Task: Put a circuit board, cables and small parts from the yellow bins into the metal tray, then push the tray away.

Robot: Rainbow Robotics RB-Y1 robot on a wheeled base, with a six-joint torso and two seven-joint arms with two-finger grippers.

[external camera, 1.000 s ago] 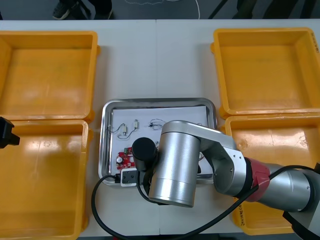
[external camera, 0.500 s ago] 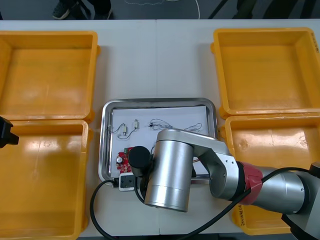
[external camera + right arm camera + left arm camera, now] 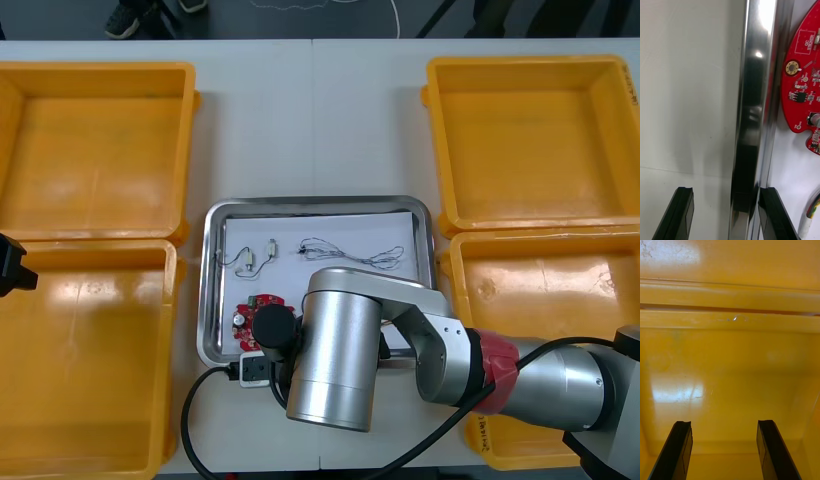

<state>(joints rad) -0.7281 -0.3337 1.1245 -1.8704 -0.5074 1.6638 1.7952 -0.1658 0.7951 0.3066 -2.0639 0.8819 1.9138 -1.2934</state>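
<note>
Black-fingered right end effector spread astride the rim of the shiny metal tray; left end effector spread over a glossy yellow bin.

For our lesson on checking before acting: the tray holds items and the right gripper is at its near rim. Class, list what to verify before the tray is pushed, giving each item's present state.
1. Right gripper open, one finger on each side of the metal tray's near rim: ok.
2. Circuit board inside the tray: ok.
3. Black cable outside the tray: ok.
4. Small metal parts in the tray: cannot tell.
5. Push path on the table beyond the tray's far rim free: ok.
6. Left gripper open over the near left yellow bin, away from the tray: ok.
</note>
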